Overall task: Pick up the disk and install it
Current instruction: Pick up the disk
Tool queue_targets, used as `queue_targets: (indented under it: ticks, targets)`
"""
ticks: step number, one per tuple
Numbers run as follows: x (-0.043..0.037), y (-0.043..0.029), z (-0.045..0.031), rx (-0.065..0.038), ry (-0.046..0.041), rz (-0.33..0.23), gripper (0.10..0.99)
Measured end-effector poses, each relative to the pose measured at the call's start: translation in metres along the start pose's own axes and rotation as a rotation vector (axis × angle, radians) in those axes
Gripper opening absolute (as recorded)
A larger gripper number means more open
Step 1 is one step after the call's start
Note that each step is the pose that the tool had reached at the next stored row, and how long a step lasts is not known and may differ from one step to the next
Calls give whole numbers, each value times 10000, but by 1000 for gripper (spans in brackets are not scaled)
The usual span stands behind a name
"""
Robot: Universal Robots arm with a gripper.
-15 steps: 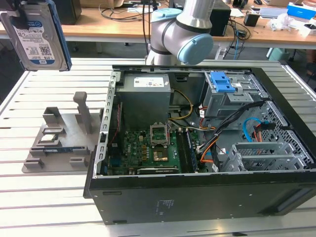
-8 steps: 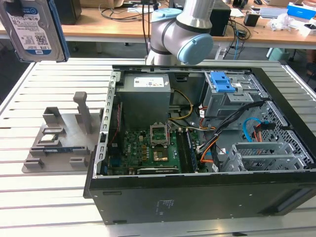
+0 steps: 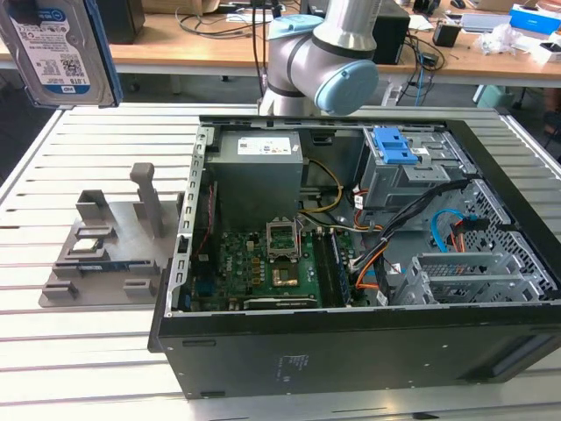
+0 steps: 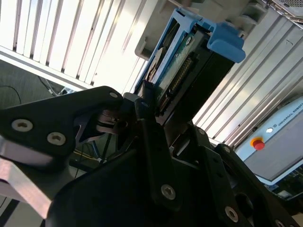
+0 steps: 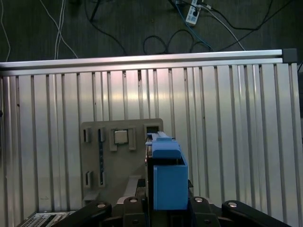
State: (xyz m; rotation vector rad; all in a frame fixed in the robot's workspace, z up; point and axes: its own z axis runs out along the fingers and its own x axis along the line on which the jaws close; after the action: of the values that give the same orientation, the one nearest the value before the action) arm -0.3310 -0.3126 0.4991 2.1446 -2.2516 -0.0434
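At the exterior view's left, well to the left of the open black computer case [image 3: 351,263], we see the flat silver-metal disk [image 3: 61,48] with its white-and-blue label and blue plastic frame, held up clear of the ribbed aluminium desk [image 3: 88,368]. In the second wrist view the black tool [image 4: 158,101] is closed tight on the disk's connector end, which we judge leaves the far end free to enter a bay. Just left of the case stands the grey slotted holder [image 3: 110,241]. Inside the case, a blue latch piece [image 3: 393,145] tops the drive cage.
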Motion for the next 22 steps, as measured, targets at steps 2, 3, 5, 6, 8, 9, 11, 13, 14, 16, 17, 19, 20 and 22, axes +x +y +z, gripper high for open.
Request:
queue_targets:
  ticks: [2, 3, 5, 6, 8, 9, 11, 13, 14, 16, 17, 19, 20, 22]
  targets:
    - [-1, -4, -1, -2, 1, 1, 361]
    - [-1, -22, -2, -1, 1, 0, 361]
    - [-4, -90, -4, -1, 1, 1, 361]
    - [-6, -127, -6, -1, 1, 0, 361]
    - [-10, -201, -8, 0, 0, -1, 361]
    - [-12, -256, -11, 1, 0, -1, 361]
    - [-16, -334, -15, -1, 0, 1, 361]
    - [-19, -387, -17, -1, 1, 1, 361]
    - [-21, -430, -18, 0, 0, 0, 361]
    - [-23, -486, -21, 0, 0, -1, 361]
    - [-26, -537, -23, -1, 0, 0, 361]
    - [-31, -635, -27, 0, 0, 0, 361]
    - [-33, -675, -29, 0, 1, 0, 361]
    - [-38, -774, -33, 0, 0, 0, 361]
